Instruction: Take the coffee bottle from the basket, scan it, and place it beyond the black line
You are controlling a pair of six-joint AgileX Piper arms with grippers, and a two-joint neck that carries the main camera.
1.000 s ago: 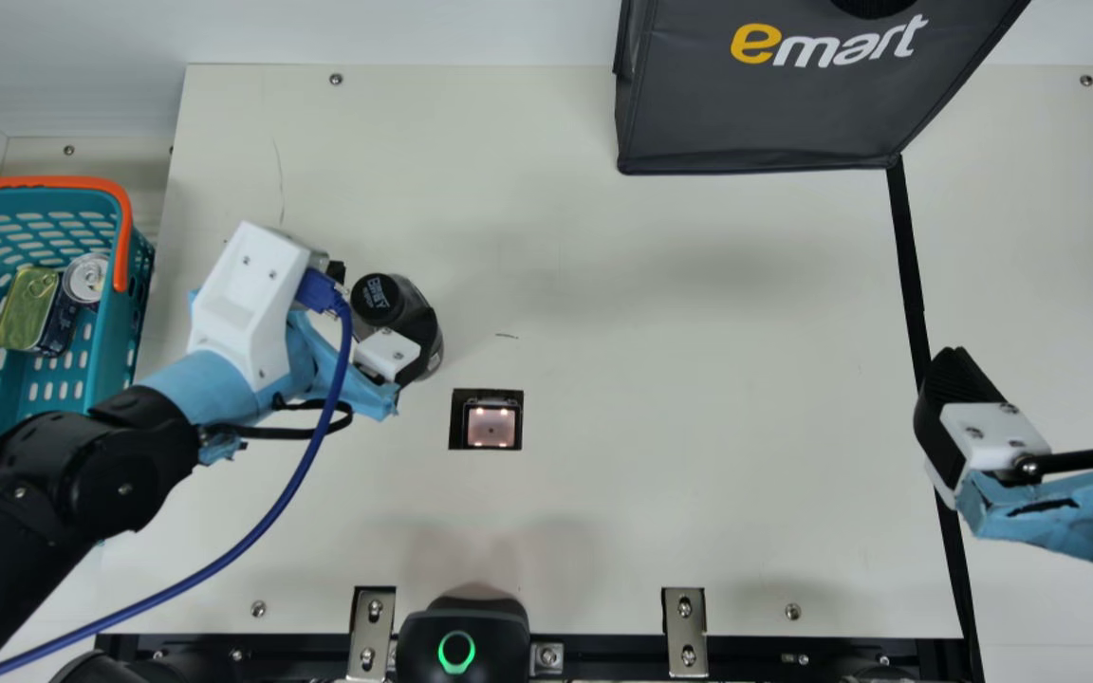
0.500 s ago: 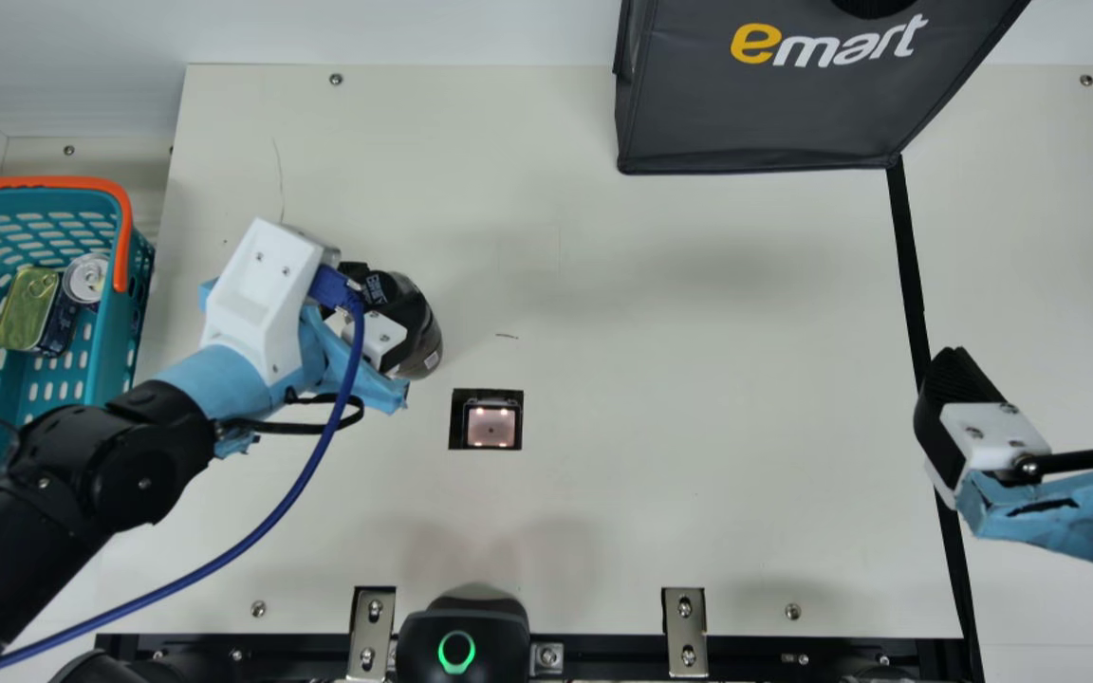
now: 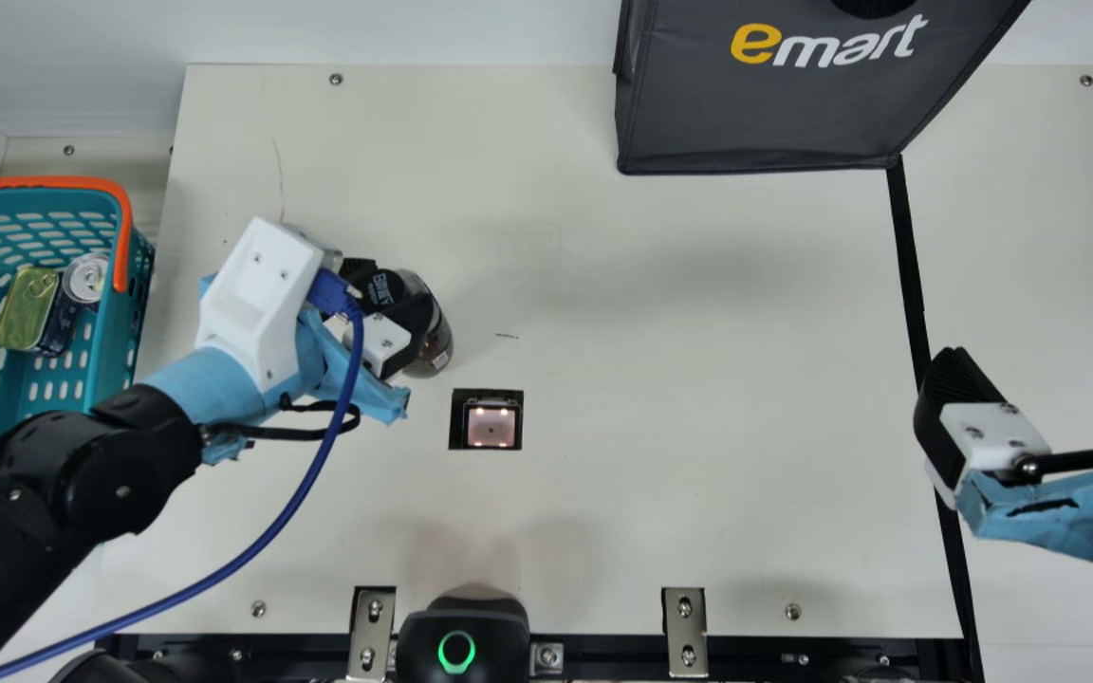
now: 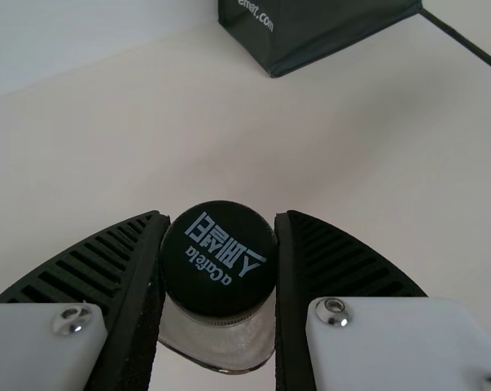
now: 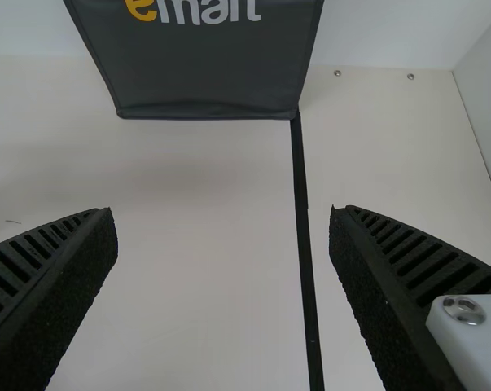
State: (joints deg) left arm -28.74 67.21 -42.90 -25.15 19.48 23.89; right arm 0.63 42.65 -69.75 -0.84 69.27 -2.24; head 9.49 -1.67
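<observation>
My left gripper [image 3: 395, 285] is shut on the coffee bottle [image 3: 436, 347] near its dark cap, right of the basket [image 3: 120, 356] and up-left of the scanner window [image 3: 490, 425] in the main view. In the left wrist view the left gripper [image 4: 219, 236] has its two pads against the sides of the coffee bottle's black cap [image 4: 219, 261]. My right gripper [image 3: 1042, 365] stands open with nothing between its fingers, by the black line [image 3: 907, 256]. In the right wrist view the right gripper [image 5: 222, 224] has its fingers wide apart, the black line [image 5: 304, 244] between them.
A dark shopping bag [image 3: 774, 104] stands at the back, its corner at the black line's far end. Cans [image 3: 86, 278] lie in the basket. A blue cable [image 3: 290, 512] hangs from the left arm. A black device with a green ring [image 3: 463, 636] sits at the front edge.
My left gripper has moved slightly right and its fingers have come together on the bottle. The bottle has shifted a little to the right. The right arm has stayed still.
</observation>
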